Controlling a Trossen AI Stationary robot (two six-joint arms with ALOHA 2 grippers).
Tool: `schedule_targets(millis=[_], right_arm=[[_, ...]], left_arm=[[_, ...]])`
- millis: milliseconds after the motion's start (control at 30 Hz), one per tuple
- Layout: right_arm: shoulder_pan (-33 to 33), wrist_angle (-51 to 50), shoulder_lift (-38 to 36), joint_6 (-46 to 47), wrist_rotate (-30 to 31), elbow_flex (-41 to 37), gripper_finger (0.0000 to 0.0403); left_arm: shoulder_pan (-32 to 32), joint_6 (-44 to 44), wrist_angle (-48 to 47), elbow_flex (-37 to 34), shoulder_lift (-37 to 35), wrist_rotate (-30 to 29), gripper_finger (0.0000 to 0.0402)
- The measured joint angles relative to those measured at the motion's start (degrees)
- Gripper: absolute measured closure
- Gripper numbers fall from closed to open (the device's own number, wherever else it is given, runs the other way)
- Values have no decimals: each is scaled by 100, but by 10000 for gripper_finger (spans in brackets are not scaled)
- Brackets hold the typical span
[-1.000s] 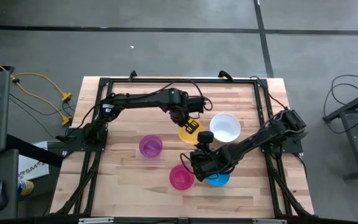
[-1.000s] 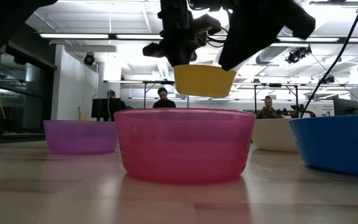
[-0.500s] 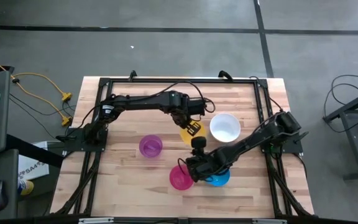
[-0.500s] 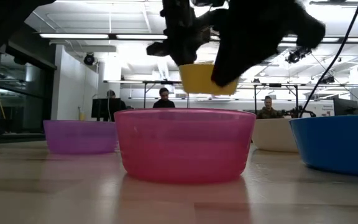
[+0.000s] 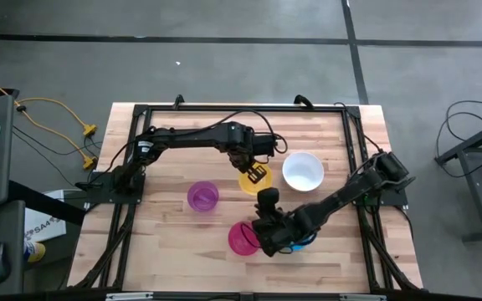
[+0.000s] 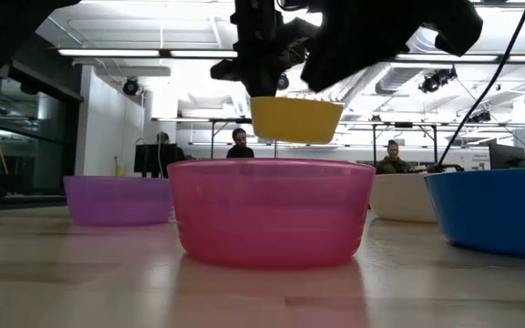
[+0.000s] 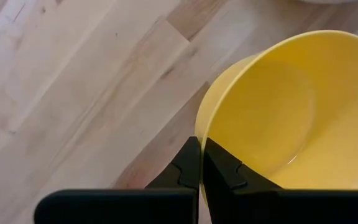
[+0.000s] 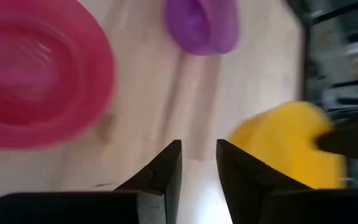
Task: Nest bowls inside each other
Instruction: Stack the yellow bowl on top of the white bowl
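Right claw (image 5: 260, 237) now nearer pink bowl (image 5: 242, 239) (seemingly empty).

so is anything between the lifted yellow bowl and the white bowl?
Nothing visible. The left gripper holds the yellow bowl above the table, beside the white bowl. The right gripper is nearer the pink bowl.

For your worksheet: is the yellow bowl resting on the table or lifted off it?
Lifted. In the low view the yellow bowl hangs above the pink bowl, clear of the table; the left gripper is shut on its rim.
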Motion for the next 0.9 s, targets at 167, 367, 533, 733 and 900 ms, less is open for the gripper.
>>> schedule_targets(millis=[167,367,533,733,900], right_arm=[[15,-21,-39,-42,244,45,310],[-136,-225,-44,236,337,54,310],[-164,-264,-44,379,302,54,310],[-163,-394,-44,646,206,54,310],[-163,-447,-41,749,182,54,310]], left_arm=[[-6,-127,78,0,0,52,401],[-100,-156,55,0,0,112,401],[-124,-173,1,-2,0,65,402],[-120,-186,-29,0,0,28,402],[-120,-239,-48,-2,0,49,401]])
